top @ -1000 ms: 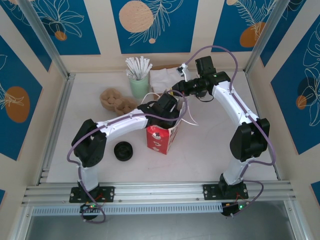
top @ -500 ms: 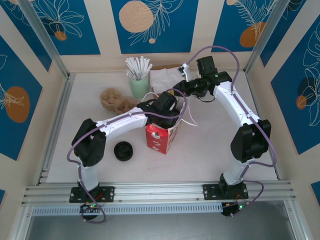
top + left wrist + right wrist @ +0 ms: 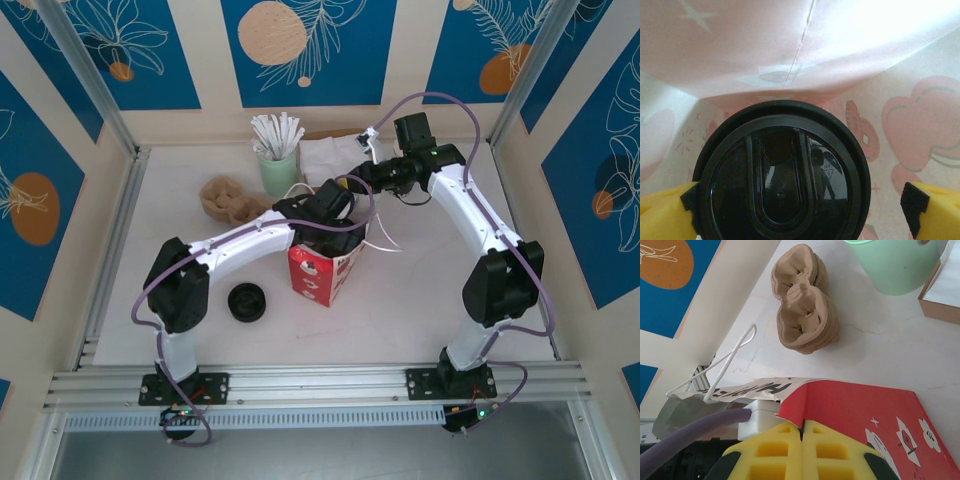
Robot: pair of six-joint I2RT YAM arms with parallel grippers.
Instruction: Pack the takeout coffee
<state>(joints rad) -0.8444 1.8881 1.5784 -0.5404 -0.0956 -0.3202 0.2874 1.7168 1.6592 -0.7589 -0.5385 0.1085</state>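
A: Where is the coffee [image 3: 781,175]?

B: Down inside the bag [image 3: 322,275]. The left wrist camera looks straight down on its black lid, with the bag's pale pink inner walls around it. The cup under the lid is hidden.

A: And the left pincer [image 3: 801,201]?

B: Wide, with one yellow finger on each side of the lid. The pad [image 3: 690,199] on the left of that view sits against the lid's rim. The one on the right stands clear of it, with a gap.

A: The right pincer [image 3: 801,442]?

B: Closed tight on the bag's top edge, with the red paper nipped between its fingers. A white handle loop [image 3: 732,357] arcs up just beside it.

A: How does the bag stand?

B: Upright near the middle of the tabletop [image 3: 420,300]. The left arm reaches into its mouth from above, and the right arm comes at its far rim.

A: Anything else on there?

B: A black disc [image 3: 247,302] sits left of the bag, apart from it. Farther back are brown pulp carriers [image 3: 232,200] and, near them, a mint cup [image 3: 278,172] of white sticks. A box [image 3: 945,295] of white paper is right of the cup.
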